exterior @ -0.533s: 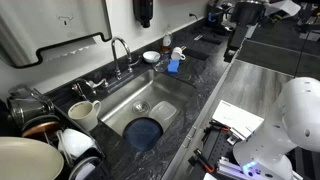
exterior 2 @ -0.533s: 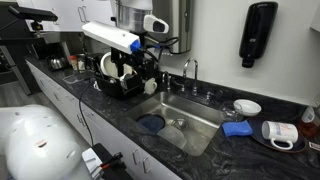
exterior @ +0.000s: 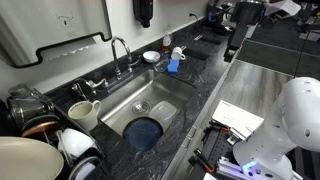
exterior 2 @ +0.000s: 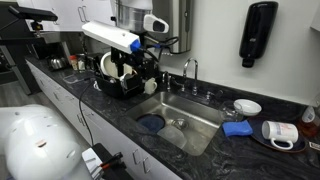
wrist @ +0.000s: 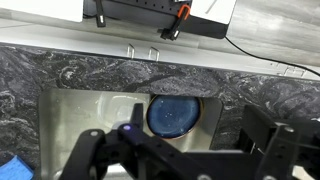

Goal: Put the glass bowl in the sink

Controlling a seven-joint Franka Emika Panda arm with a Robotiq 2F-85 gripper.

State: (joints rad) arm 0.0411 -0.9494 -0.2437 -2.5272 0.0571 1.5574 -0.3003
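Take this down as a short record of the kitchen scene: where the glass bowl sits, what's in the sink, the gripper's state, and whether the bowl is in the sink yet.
glass bowl: on the dark counter past the sink's end, near a blue item; not held
sink: steel basin, faucet behind it
sink contents: a round blue dish
gripper: open, empty, looking down on the sink in the wrist view
task status: bowl not yet in the sink

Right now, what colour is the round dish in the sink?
Dark blue; the dish shows best in the wrist view.
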